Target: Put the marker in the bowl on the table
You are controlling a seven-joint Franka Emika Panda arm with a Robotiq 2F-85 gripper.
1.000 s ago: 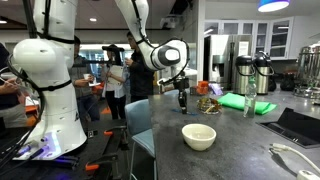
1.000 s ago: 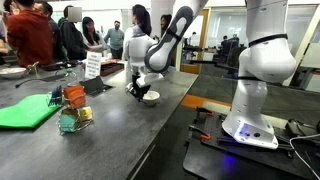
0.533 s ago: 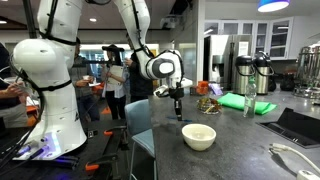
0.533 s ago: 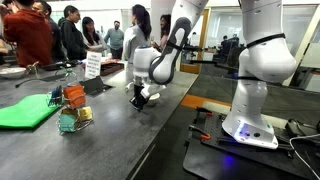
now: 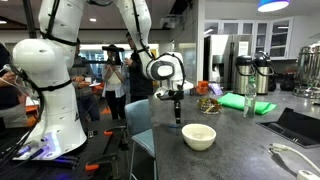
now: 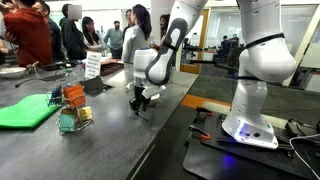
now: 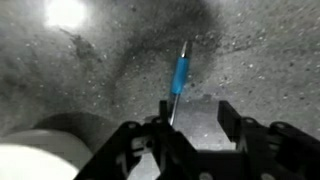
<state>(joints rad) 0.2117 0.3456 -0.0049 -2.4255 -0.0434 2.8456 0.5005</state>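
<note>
My gripper (image 5: 177, 101) hangs low over the dark grey table (image 5: 240, 145), just left of the cream-white bowl (image 5: 199, 136). In the wrist view the gripper (image 7: 195, 108) has its jaws apart. The blue-barrelled marker (image 7: 178, 78) lies on the table below the fingers, touching neither. The gripper is over bare table (image 7: 260, 60), and the bowl (image 7: 40, 160) shows at the lower left corner. In an exterior view the marker (image 5: 177, 115) is a thin blue line lying roughly level just below the fingers. From the opposite side the gripper (image 6: 140, 100) hides the bowl.
Two steel flasks (image 5: 243, 70) and green things (image 5: 255, 103) stand behind the bowl. A dark flat device (image 5: 300, 125) and a white cable (image 5: 290, 155) lie near the table's corner. A green sheet (image 6: 25, 110) and a colourful object (image 6: 72, 108) sit further along. People stand behind.
The arm came down and a little to the left with the marker over the last second. The jaws, shut on the marker before, now stand apart.
</note>
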